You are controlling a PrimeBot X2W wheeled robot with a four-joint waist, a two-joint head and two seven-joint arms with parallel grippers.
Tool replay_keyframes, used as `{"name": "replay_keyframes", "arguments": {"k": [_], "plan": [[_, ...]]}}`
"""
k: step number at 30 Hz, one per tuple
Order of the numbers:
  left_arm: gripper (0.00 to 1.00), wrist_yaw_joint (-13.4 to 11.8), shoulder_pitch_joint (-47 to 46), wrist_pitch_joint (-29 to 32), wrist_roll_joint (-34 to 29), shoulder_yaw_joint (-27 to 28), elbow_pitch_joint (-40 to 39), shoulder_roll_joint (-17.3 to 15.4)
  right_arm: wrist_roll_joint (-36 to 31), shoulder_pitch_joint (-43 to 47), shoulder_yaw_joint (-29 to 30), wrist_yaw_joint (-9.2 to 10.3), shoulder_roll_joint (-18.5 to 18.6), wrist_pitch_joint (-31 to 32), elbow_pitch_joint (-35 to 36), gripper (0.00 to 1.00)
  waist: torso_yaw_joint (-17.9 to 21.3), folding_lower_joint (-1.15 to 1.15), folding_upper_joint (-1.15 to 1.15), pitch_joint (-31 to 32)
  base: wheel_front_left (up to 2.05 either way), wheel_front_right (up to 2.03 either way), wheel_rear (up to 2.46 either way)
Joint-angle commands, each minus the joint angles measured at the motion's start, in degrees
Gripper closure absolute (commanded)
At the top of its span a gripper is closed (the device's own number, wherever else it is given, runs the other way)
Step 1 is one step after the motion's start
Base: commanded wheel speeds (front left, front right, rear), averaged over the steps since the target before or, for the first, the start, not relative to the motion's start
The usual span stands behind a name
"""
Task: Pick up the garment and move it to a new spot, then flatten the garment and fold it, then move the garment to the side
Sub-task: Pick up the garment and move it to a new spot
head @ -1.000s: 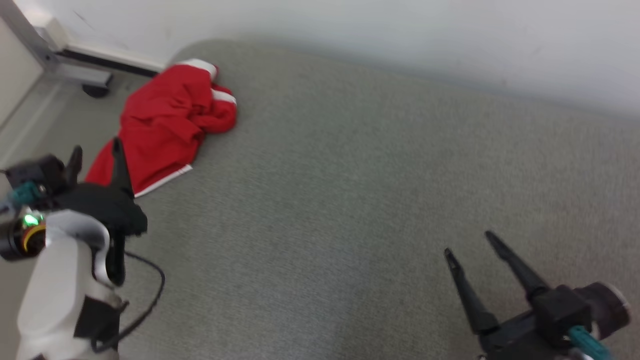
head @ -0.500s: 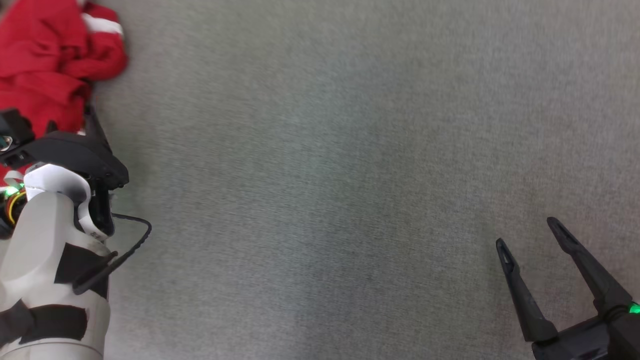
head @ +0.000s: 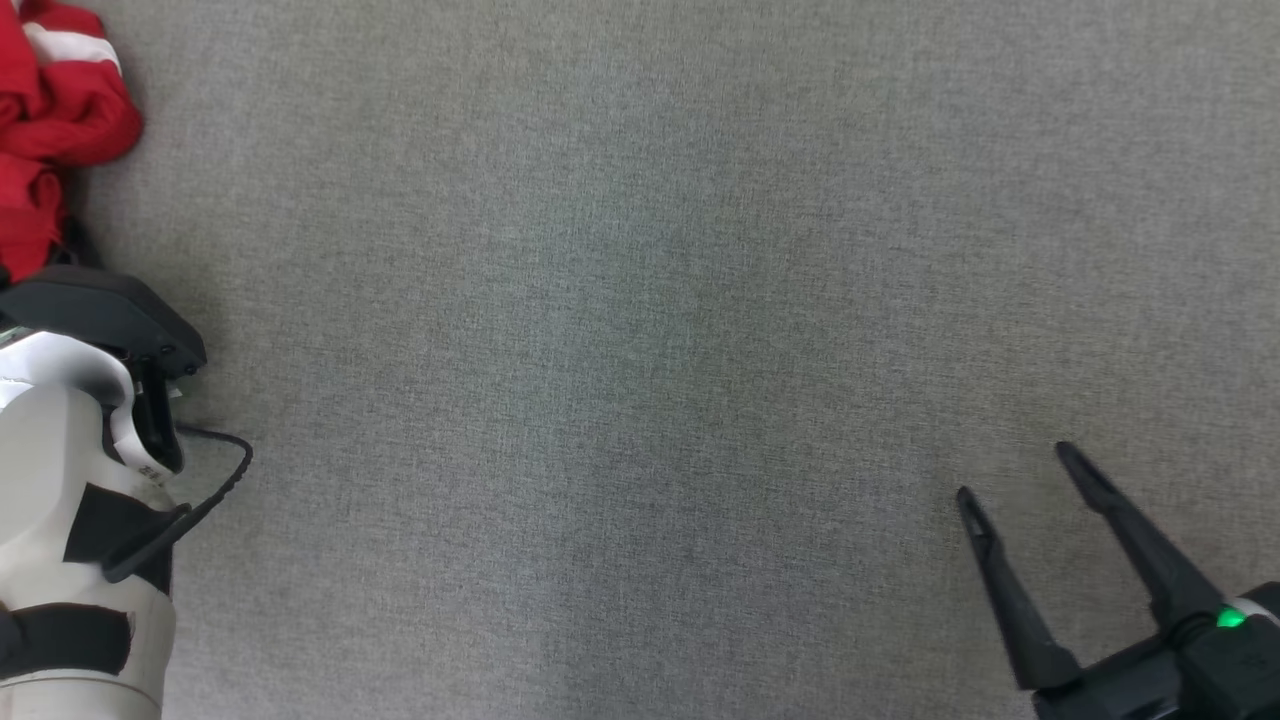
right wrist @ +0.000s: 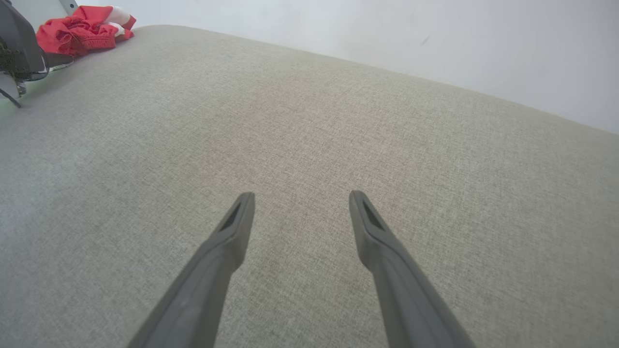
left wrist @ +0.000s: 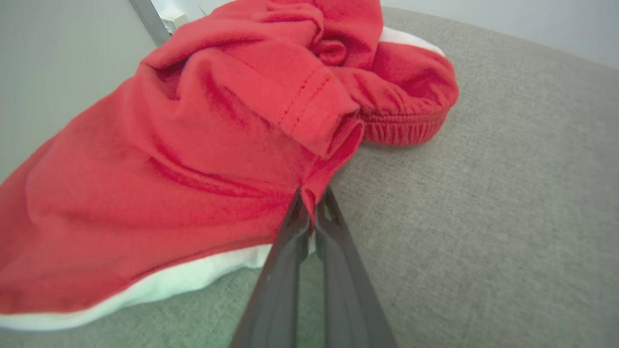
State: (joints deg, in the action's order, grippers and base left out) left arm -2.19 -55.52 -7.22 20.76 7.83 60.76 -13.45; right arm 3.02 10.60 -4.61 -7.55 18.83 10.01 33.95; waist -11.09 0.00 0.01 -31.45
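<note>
Pinching red garment (left wrist: pixel 203 159) fold in left end effector (left wrist: pixel 313 205) | holding right end effector (head: pixel 1015 472) spread above grey bench (head: pixel 640 350), well apart from garment

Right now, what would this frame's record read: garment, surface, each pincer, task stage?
garment: crumpled red fabric garment with white trim, heaped, unfolded
surface: grey woven fabric surface, garment lying near its edge
left: left pincer shut on a red fold of the garment
right: right pincer open, holding nothing, over bare surface far from the garment
stage: grasp made; garment not yet flattened or folded
</note>
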Motion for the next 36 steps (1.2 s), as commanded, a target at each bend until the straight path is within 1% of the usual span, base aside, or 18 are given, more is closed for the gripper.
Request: {"name": "replay_keyframes", "arguments": {"k": [1, 7, 12, 16, 18, 25, 29, 31, 34, 36], "plan": [[1.0, 0.7, -0.2, -0.4, -0.2, -0.3, 0.2, 0.0, 0.5, -0.8, -1.0, 0.11, -0.3, -0.6, -0.8, 0.0, 0.3, 0.0, -0.01, 1.0, 0.0, 0.0, 0.0], [1.0, 1.9, -0.7, -0.3, -0.7, -1.0, -2.2, -2.8, 1.1, -3.6, -3.8, 0.11, -1.8, -2.8, -4.7, 0.0, 0.8, 0.0, -0.01, 3.8, 0.0, 0.0, 0.0], [1.0, 1.7, 0.1, 0.9, -1.7, -1.7, -5.6, -6.2, 2.0, -6.4, -7.0, 0.11, -3.7, -5.4, -9.5, 0.0, 1.2, 0.0, -0.01, 7.7, 0.0, 0.0, 0.0], [1.0, 1.7, 1.7, 3.4, -2.5, -2.4, -9.4, -8.9, 2.7, -8.4, -9.3, 0.11, -5.7, -7.9, -14.1, 0.0, 1.6, 0.0, -0.01, 11.9, 0.0, 0.0, 0.0], [1.0, 1.9, 2.0, 4.1, -2.6, -2.6, -10.4, -9.3, 2.7, -8.8, -9.8, 0.11, -6.2, -8.6, -15.3, 0.0, 1.8, 0.0, -0.01, 13.0, 0.0, 0.0, 0.0], [1.0, 3.5, 4.2, 10.2, -3.6, -4.8, -20.6, -12.5, 3.8, -10.7, -12.3, 0.11, -10.5, -13.1, -23.8, 0.0, 3.3, 0.0, -0.01, 23.1, 0.0, 0.0, 0.0], [1.0, 5.2, 5.3, 14.2, -3.1, -6.3, -27.2, -12.7, 4.2, -10.4, -12.3, 0.11, -12.6, -15.1, -27.7, 0.0, 5.0, 0.0, -0.01, 29.2, 0.0, 0.0, 0.0], [1.0, 5.8, 5.8, 15.3, -2.6, -7.1, -30.7, -12.0, 4.4, -10.0, -12.5, 0.11, -13.4, -15.8, -29.3, 0.0, 6.2, 0.0, -0.01, 32.0, 0.0, 0.0, 0.0], [1.0, 6.5, 6.0, 17.1, -1.2, -7.8, -36.1, -10.7, 4.2, -9.6, -12.4, 0.11, -14.0, -16.0, -30.4, 0.0, 8.3, 0.0, -0.01, 34.1, 0.0, 0.0, 0.0], [1.0, 6.9, 6.4, 18.1, -0.2, -8.6, -39.7, -9.2, 3.8, -9.7, -12.2, 0.11, -14.3, -16.0, -30.9, 0.0, 9.9, 0.0, -0.01, 35.0, 0.0, 0.0, 0.0]]}}
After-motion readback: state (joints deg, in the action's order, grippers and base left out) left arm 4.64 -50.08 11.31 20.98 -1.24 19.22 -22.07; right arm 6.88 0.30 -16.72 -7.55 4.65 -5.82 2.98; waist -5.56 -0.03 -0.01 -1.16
